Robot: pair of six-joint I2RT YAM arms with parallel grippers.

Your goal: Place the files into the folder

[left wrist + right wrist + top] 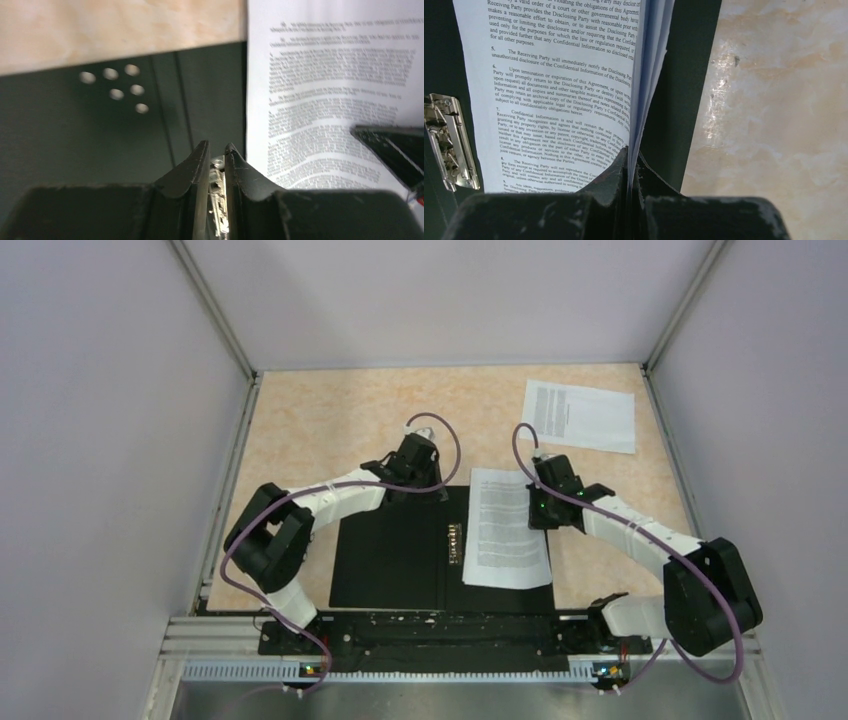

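Observation:
The folder (385,555) lies open on the table, black inside up, with its metal spine clip (455,540) in the middle. White printed files (505,530) rest on its right half, tilted a little. My right gripper (538,515) is shut on their right edge; in the right wrist view the sheets (559,90) curl up between the pinching jaws (631,150), away from the clip (449,142). My left gripper (432,492) hovers at the folder's far edge near the spine. Its jaws (216,146) stand a narrow gap apart, the clip (216,195) showing in that gap.
Another printed sheet (580,415) lies alone on the tan table at the back right. Grey walls close in the left, right and back sides. The arm bases sit on a rail (400,655) along the near edge.

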